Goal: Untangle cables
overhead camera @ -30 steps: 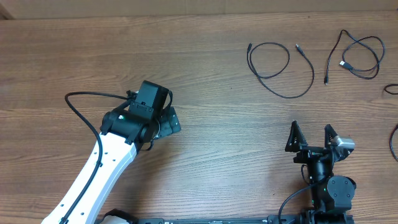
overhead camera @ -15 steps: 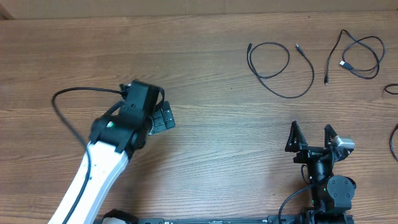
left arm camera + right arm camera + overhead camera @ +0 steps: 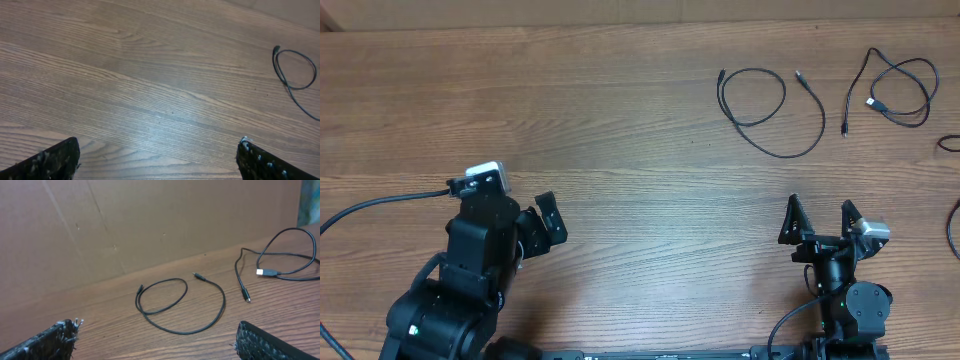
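Two cables (image 3: 772, 108) (image 3: 893, 88) lie apart at the counter's (image 3: 620, 100) far right, seemingly untangled already, while the left hand (image 3: 535, 224) and right hand (image 3: 819, 219) sit wide open, empty and well clear, so any next move means reaching across.

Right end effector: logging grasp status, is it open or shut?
Open. The right end effector shows both fingers spread in a V overhead, nothing between them; its wrist view shows fingertips at opposite edges.
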Robot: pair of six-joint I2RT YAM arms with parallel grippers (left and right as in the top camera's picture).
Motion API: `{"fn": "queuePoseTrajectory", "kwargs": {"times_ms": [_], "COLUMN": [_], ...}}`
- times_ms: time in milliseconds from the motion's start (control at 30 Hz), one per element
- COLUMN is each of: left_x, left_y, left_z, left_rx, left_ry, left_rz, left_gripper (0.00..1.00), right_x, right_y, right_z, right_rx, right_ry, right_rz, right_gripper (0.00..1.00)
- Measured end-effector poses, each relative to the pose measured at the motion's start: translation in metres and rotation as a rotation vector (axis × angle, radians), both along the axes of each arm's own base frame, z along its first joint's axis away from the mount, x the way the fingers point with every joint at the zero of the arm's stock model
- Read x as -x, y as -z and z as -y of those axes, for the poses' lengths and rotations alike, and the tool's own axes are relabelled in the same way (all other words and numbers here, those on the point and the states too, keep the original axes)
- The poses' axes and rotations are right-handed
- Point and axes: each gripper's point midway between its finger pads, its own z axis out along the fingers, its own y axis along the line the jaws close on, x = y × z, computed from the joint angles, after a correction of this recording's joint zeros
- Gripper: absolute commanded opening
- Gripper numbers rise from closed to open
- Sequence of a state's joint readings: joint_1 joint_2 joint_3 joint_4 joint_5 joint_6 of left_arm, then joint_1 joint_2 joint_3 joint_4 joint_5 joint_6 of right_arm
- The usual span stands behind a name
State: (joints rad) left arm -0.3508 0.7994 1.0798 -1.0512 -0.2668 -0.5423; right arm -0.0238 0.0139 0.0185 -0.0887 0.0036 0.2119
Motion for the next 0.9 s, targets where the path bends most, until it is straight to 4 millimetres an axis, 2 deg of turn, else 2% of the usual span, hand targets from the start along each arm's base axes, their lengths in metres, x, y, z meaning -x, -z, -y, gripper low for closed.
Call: {"fn": "queuePoseTrajectory", "kwargs": {"times_ms": [533, 900], "left_x": [-0.0037, -0.0002], "left_y": [0.0059, -0.0004], "left_z": [0.0014, -0.0031], "left_rx": [-0.01, 0.001], "left_ry": [0.0, -0.013], "left_rz": [-0.027, 0.002], "left_gripper": [1.0, 0.99], "right_x": [0.0, 0.0], "right_y": [0.0002, 0.0002], "right_z": [-0.0001, -0.0001], "right_rx": [0.0, 0.0], "right_ry": [0.0, 0.0], "right_rz": [-0.001, -0.001], "right_gripper": [1.0, 1.0]}}
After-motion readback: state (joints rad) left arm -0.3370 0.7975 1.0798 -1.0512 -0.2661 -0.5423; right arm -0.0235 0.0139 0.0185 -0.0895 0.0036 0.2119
